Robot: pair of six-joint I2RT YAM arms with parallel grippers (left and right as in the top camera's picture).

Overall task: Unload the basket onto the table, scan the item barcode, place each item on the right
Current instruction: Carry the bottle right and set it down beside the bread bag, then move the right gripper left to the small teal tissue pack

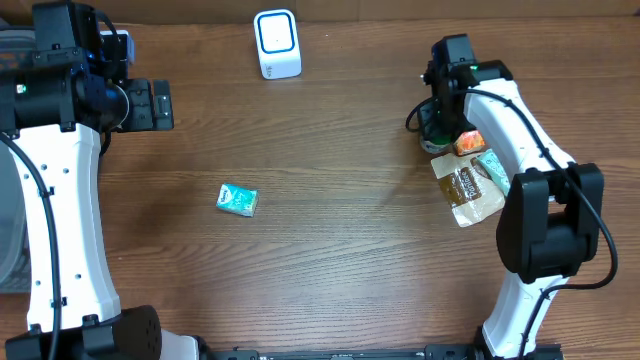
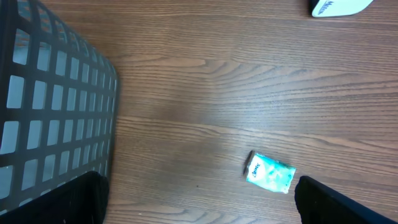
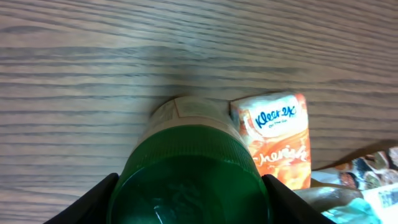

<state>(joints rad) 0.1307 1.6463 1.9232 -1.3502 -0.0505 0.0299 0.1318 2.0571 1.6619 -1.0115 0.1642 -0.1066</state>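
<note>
Wooden table (image 1: pixel 330 250) held the jar (image 3: pixel 193 109) on its right side, beside tissues (image 3: pixel 280 137), with the right gripper (image 3: pixel 189 205) pinching its green lid while the left gripper (image 2: pixel 202 202) hung spread, empty. Opening the right gripper to leave the jar there would likely serve best.

Left pincer (image 2: pixel 199 200) gapes (right pincer (image 3: pixel 189 199) clamped partway).

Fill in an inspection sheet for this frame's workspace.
Surface: wooden table, no spills seen.
Job's things: white scanner at far edge; green-lidded jar upright.
Clutter: teal packet lying alone; orange tissue pack and brown pouch beside jar.
Grippers: left gripper open, holding nothing; right gripper shut on jar's lid.
Cables: black cable along left arm.
Surroundings: mesh basket at left.
</note>
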